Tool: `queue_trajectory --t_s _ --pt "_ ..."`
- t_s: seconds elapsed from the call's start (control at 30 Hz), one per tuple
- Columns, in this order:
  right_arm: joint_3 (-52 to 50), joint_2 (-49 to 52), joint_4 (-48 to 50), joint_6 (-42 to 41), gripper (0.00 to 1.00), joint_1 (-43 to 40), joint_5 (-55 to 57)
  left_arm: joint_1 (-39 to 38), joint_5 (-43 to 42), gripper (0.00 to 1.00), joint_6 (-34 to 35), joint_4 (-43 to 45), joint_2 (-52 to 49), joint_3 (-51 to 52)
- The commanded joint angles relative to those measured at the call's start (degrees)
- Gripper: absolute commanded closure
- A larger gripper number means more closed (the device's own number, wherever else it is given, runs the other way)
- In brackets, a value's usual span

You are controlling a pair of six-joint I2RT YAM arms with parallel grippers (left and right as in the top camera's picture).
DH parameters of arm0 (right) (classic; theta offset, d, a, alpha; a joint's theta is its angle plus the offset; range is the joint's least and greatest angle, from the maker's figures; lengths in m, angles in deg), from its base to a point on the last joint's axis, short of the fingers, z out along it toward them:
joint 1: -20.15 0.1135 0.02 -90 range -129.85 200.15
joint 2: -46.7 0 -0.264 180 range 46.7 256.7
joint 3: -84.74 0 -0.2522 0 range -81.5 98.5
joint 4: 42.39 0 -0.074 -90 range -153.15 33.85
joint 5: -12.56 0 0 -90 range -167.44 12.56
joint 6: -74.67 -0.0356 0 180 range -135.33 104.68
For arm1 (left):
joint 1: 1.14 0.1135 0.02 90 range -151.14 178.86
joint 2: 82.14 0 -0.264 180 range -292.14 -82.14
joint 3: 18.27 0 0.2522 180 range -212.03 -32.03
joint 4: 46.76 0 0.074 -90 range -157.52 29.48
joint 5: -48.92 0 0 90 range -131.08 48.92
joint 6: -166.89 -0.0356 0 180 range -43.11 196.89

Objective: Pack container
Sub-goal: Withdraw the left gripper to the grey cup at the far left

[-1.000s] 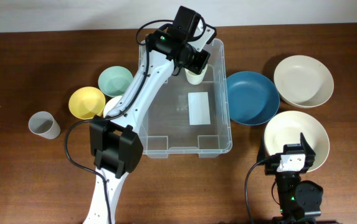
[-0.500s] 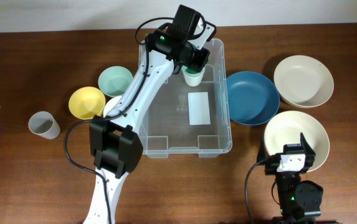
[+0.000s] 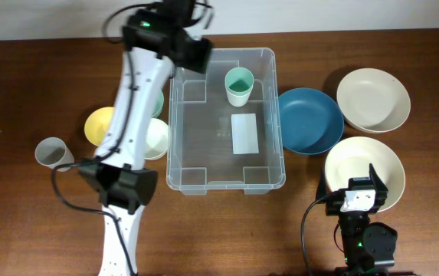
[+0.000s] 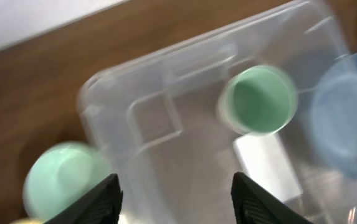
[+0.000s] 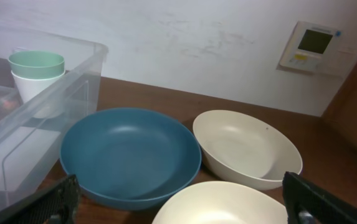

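Container [image 3: 225,187] at centre of the table [image 3: 20,230], mint cup [image 3: 238,85] upright in its far right corner. Your left fingers [image 4: 100,199] hang half parted and empty over the far left rim; right fingers [image 5: 60,202] spread wide, empty. Descend here and a finger may clip the rim, shoving the container.

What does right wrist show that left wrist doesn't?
Right wrist only: the far cream bowl, the near cream bowl and a wall panel.
Left wrist only: the mint bowl outside the bin and the white label on its base, both blurred.
Both: the container, the cup standing upright inside it, and the blue bowl beside it.
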Motion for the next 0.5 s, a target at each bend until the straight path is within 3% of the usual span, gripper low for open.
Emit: queue_trajectory --t_s 0.0,0.17,0.37,0.47 --pt "-0.31 -0.33 -0.31 0.13 0.01 -0.39 0.92 2.49 1.11 0.41 0.85 -2.86 4.50 -1.38" --pt "-0.31 -0.33 -0.28 0.13 0.01 -0.39 0.92 4.92 3.06 0.41 2.21 -5.88 8.55 -1.38" --pt "-0.31 -0.33 -0.28 0.13 0.01 -0.39 0.92 5.70 16.55 0.40 7.45 -12.35 13.55 -1.38" --pt "-0.31 -0.33 -0.28 0.15 0.01 -0.39 0.92 5.70 18.64 0.40 8.33 -14.86 15.78 -1.38"
